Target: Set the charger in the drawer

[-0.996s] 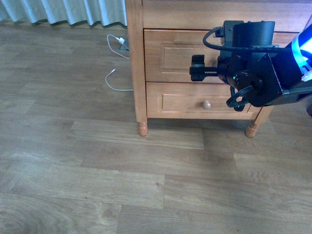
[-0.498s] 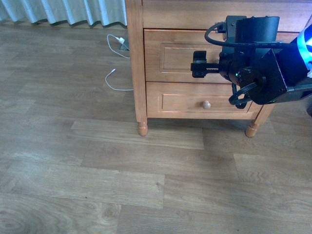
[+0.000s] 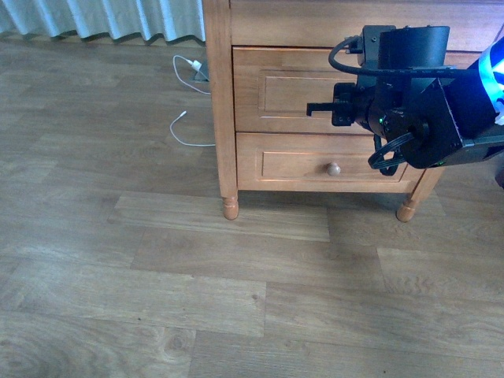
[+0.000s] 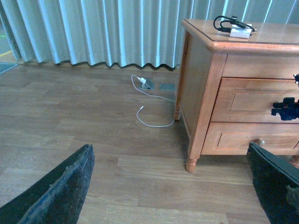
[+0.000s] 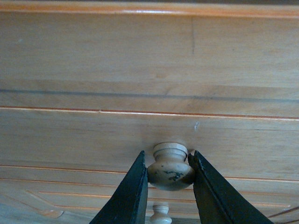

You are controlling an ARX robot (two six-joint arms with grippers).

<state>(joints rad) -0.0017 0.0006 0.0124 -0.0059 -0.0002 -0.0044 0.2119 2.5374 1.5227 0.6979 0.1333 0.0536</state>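
Squarely, the right hand (image 5: 168, 157) clamps the knob (image 5: 170, 169); drawer (image 3: 283, 90) sits flush.

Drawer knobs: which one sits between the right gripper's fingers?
The upper knob, on the taller drawer: the right gripper touches it on both sides. The lower knob, on the shorter drawer, stands free beneath.

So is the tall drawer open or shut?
Shut. The drawer sits flush in the nightstand, no gap showing; the right gripper is pinching its knob.
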